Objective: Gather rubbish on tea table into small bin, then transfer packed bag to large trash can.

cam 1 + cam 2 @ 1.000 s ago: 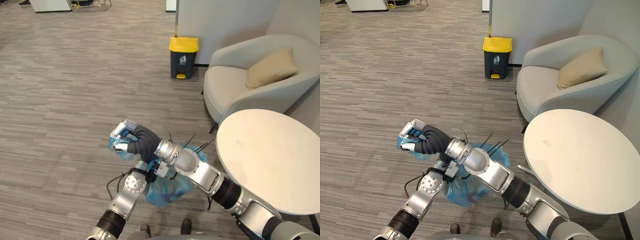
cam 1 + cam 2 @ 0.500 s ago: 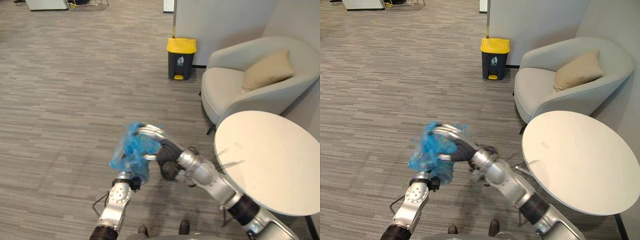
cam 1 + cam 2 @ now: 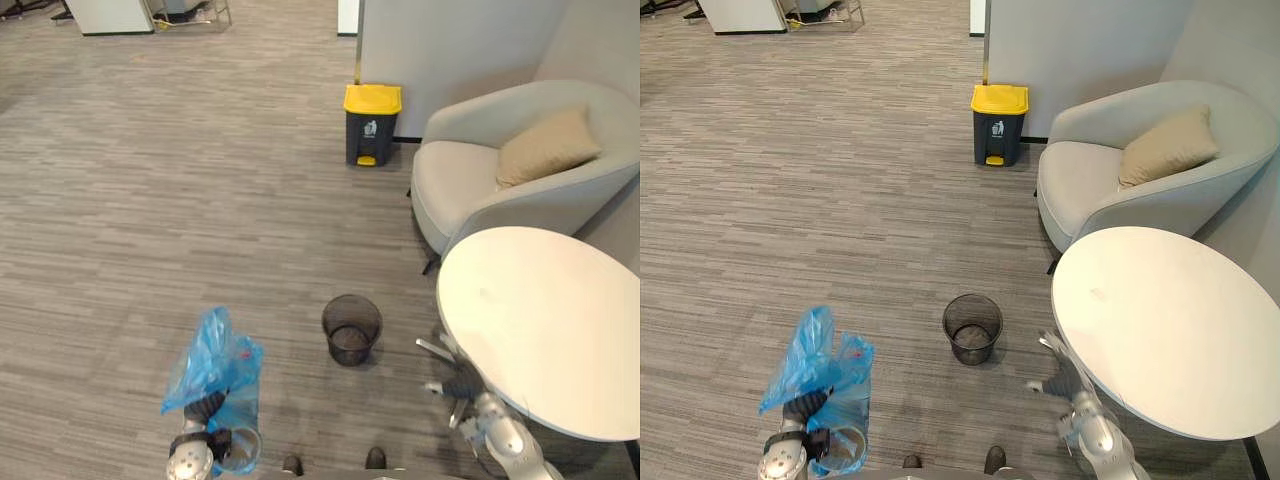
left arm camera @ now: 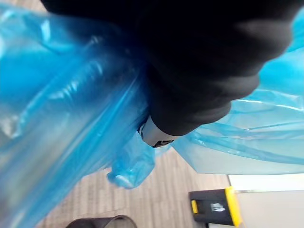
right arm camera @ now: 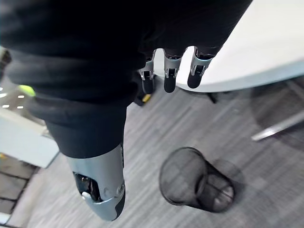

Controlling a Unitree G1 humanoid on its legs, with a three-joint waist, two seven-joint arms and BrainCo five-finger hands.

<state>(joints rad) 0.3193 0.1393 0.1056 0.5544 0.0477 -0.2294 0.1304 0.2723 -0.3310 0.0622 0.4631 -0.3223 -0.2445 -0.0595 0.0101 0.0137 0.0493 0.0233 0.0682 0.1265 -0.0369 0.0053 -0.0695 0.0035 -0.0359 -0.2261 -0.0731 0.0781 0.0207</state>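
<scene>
A blue plastic bag (image 3: pixel 207 358) hangs off the floor at the lower left, its neck gathered in my left hand (image 3: pixel 205 408), which is shut on it. In the left wrist view the blue film (image 4: pixel 57 118) wraps round the hand's dark cover (image 4: pixel 199 71). The small black mesh bin (image 3: pixel 351 328) stands on the floor with no liner in it. My right hand (image 3: pixel 458 388) is open with fingers spread, low beside the table edge and holding nothing; its fingers (image 5: pixel 170 76) show to the right of the mesh bin (image 5: pixel 190 183). The large trash can (image 3: pixel 371 124), dark with a yellow lid, stands far ahead by the wall.
A round white table (image 3: pixel 540 330) takes up the right side, its top bare. Behind it stands a light grey armchair (image 3: pixel 470 185) with a tan cushion (image 3: pixel 548 145). Grey striped carpet stretches between me and the trash can. White furniture (image 3: pixel 105 12) stands at the far back left.
Both hands were at the blue bag over the bin. Now the left hand alone holds the bag, moved out to the left; the right hand has let go, opened and drawn back beside the table.
</scene>
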